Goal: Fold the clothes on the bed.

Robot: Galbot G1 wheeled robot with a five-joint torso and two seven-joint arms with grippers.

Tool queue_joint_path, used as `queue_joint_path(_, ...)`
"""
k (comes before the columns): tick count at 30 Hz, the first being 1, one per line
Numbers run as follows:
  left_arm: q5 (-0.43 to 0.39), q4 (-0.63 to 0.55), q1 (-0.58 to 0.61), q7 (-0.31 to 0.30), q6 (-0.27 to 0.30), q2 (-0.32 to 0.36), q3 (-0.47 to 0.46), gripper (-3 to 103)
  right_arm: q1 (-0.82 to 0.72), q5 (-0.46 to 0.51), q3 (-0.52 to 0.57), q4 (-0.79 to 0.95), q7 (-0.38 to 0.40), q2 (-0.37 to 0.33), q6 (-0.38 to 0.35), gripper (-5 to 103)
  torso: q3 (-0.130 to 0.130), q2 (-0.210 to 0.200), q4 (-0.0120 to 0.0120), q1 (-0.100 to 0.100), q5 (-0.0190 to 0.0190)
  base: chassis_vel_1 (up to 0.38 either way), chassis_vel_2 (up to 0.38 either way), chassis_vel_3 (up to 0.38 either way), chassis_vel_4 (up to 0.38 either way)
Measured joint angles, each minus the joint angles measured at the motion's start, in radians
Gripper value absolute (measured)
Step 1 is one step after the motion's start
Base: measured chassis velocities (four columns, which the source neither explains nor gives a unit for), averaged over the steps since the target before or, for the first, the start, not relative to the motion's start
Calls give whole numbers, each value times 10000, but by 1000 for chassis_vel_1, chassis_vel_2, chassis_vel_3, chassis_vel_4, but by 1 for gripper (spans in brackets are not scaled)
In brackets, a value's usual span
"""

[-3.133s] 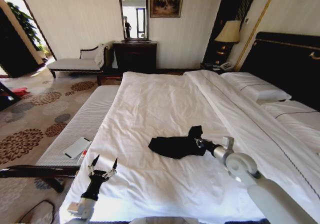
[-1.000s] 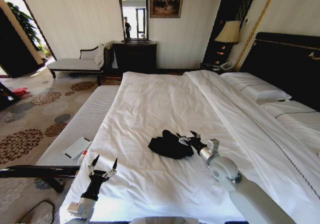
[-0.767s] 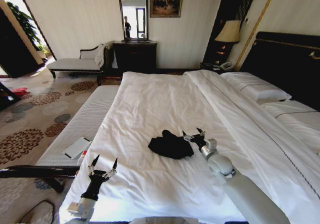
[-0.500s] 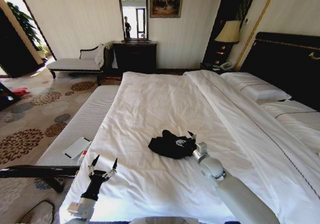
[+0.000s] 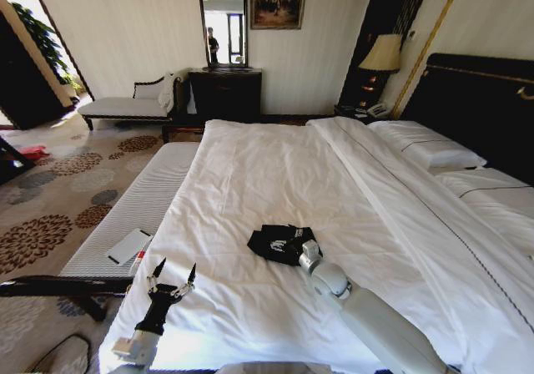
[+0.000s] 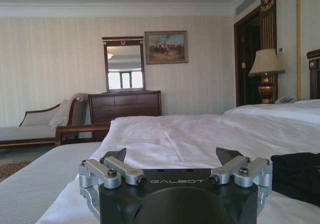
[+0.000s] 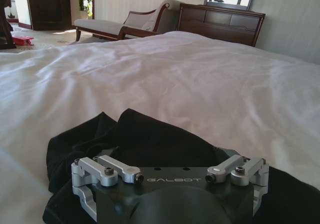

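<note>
The clothes, a black T-shirt [image 5: 277, 242] bunched small, lie on the bed [image 5: 275, 174] near its front middle. My right gripper [image 5: 299, 251] reaches over the shirt's near right edge to its middle. In the right wrist view its linkages stand spread, so it is open [image 7: 170, 159], with the fingertips sunk in the black cloth [image 7: 150, 139]. My left gripper [image 5: 171, 278] hovers open and empty near the bed's front left corner, well left of the shirt. In the left wrist view the left gripper [image 6: 172, 156] faces across the white duvet [image 6: 200, 134], and the shirt [image 6: 297, 176] lies off to one side.
A pale padded bench [image 5: 133, 211] with a white notebook [image 5: 127, 246] runs along the bed's left side. Pillows [image 5: 425, 149] and the dark headboard [image 5: 484, 107] are at the right. A chaise [image 5: 125, 107], dresser [image 5: 225, 94] and lamp [image 5: 382, 55] stand by the far wall.
My right gripper carried the shirt's right part leftward, opened, then moved further left over the shirt's middle. The shirt is now more compact. The left arm has not moved.
</note>
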Motion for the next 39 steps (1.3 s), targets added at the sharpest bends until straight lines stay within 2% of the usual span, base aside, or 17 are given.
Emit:
queue_joint_path(7,0,0,0,0,0,0,0,100,203,372,-41,-205,132,-42,-93,100,0,-1,2,0,1,0,0,0,0)
queue_joint_path(9,0,0,0,0,0,0,0,100,89,809,415,319,264,-177,-88,100,0,-2,1,1,1,0,0,0,0)
queue_joint_path(15,0,0,0,0,0,0,0,100,-515,1152,1598,1428,748,-518,-463,100,0,-1,1,0,-2,0,0,0,0)
queue_joint_path(18,0,0,0,0,0,0,0,100,-1520,973,3249,1961,683,-743,-29,100,-1,-1,-1,0,1,0,0,0,0)
queue_joint_path(19,0,0,0,0,0,0,0,100,-1520,973,3249,1961,683,-743,-29,100,-1,-1,-1,0,1,0,0,0,0)
queue_joint_path(23,0,0,0,0,0,0,0,100,-3367,436,5691,2262,134,-784,1089,100,-1,-1,-4,0,0,0,0,0,0)
queue_joint_path(24,0,0,0,0,0,0,0,100,-3367,436,5691,2262,134,-784,1089,100,-1,-1,-4,0,0,0,0,0,0)
queue_joint_path(28,0,-1,0,1,-1,0,0,100,-5184,-120,7878,2572,-443,-274,2226,100,-2,0,1,-1,1,0,0,0,0)
queue_joint_path(29,0,-1,0,1,-1,0,0,100,-5184,-120,7878,2572,-443,-274,2226,100,-2,0,1,-1,1,0,0,0,0)
queue_joint_path(32,0,0,-1,0,-1,0,0,100,-6421,-742,9263,2824,-808,431,2917,100,-2,0,-2,0,-1,0,0,0,0)
queue_joint_path(34,0,0,0,0,-1,0,-1,100,-6962,-1334,9841,2841,-1058,947,3396,100,-2,0,-1,-1,1,0,0,0,0)
queue_joint_path(35,0,0,0,0,-1,0,-1,100,-6962,-1334,9841,2841,-1058,947,3396,100,-2,0,-1,-1,1,0,0,0,0)
queue_joint_path(37,0,0,0,0,-1,0,0,100,-7520,-1689,10294,2831,-1364,1677,3807,100,-2,0,-2,-1,0,0,0,0,0)
queue_joint_path(39,0,0,0,-1,-1,0,-1,100,-7824,-1783,10413,2781,-1547,2061,4093,100,-2,1,-4,-1,2,0,0,0,0)
